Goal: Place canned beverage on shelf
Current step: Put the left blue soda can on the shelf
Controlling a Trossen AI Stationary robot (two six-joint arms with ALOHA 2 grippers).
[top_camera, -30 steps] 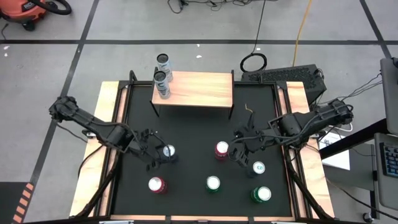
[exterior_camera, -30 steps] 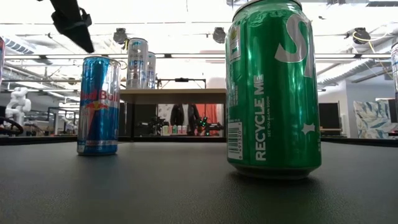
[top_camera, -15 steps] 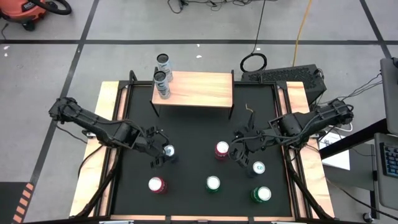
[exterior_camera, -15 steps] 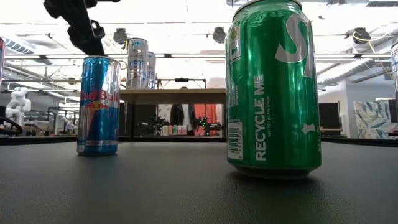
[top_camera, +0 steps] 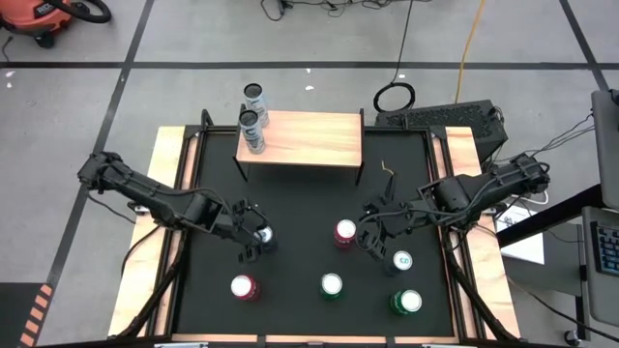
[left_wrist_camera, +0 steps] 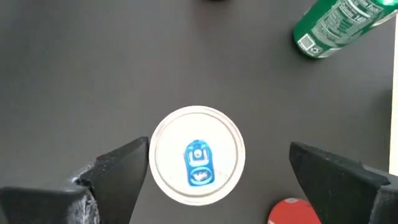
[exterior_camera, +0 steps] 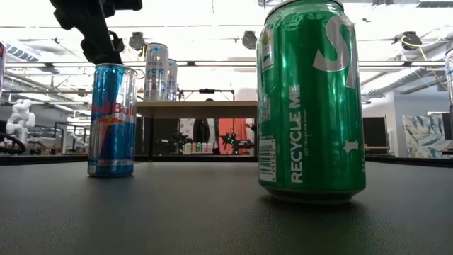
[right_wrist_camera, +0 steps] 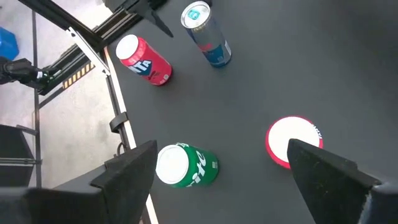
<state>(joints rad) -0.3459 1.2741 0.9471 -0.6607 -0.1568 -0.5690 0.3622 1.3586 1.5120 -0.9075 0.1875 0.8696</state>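
A slim blue can point(top_camera: 262, 235) stands upright on the black mat at the left. My left gripper point(left_wrist_camera: 219, 149) hangs open just above it, slanting down, one finger on either side of the can's silver top point(left_wrist_camera: 197, 155). In the low view the fingers point(exterior_camera: 99, 42) hang right over the can's rim point(exterior_camera: 113, 67); I cannot tell if they touch it. The shelf point(top_camera: 309, 137) stands at the far edge with two slim cans point(top_camera: 251, 130) at its left end. My right gripper point(top_camera: 370, 235) waits open, raised beside a red can point(top_camera: 345, 232).
More cans stand on the mat: a red one point(top_camera: 244, 287) near left, a green one with a white top point(top_camera: 332, 285) at the middle, a green one and a slim blue one near right. The shelf's right part is bare wood. Wooden rails point(top_camera: 166, 193) edge the table.
My left gripper has come down and slid toward the table's right edge, over the blue can, rolling a little. Its fingers now stand on either side of the can's top. The can has not moved.
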